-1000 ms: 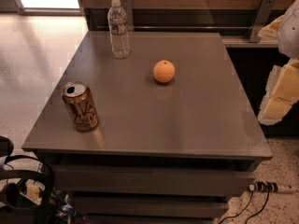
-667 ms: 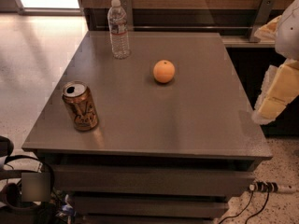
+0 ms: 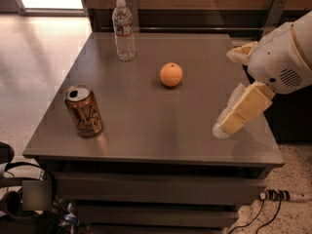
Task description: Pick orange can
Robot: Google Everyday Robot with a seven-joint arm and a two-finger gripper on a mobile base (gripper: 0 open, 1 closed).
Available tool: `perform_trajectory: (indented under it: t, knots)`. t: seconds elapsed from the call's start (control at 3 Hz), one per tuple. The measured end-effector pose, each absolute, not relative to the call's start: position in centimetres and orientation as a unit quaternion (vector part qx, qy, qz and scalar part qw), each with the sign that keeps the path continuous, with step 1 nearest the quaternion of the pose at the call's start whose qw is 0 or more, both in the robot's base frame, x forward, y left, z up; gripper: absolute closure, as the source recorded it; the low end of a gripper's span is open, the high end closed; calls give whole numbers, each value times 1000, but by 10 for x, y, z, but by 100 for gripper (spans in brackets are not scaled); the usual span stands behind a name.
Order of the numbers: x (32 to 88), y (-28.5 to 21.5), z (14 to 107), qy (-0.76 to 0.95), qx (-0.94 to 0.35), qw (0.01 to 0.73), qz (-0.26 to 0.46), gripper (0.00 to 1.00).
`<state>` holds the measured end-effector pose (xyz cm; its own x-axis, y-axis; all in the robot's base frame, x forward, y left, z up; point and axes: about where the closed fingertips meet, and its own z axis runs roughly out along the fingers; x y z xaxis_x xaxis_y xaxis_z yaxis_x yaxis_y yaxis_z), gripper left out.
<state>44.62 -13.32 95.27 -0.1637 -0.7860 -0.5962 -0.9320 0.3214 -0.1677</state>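
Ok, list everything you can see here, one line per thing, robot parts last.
orange can: one, coppery orange-brown with a pale pattern, upright near the table's front left corner
orange fruit: one, orange, around the middle of the table
water bottle: one, clear with a white cap, upright at the table's back left
table: one, grey, centre of the view
power strip: one, pale, with dark cables, on the floor at bottom right
dark gear: black, cannot identify, floor at bottom left
arm: one, white, right edge of the view
gripper: one, cream fingers, open, over the table's right side, touching nothing
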Motion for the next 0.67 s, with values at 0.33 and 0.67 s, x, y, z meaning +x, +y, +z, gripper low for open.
perform_trajectory:
  t: [0.33, 0.67]
  knots:
    - [452, -95, 932, 731, -552, 349, 196, 0]
    - [460, -56, 921, 699, -542, 385, 262, 0]
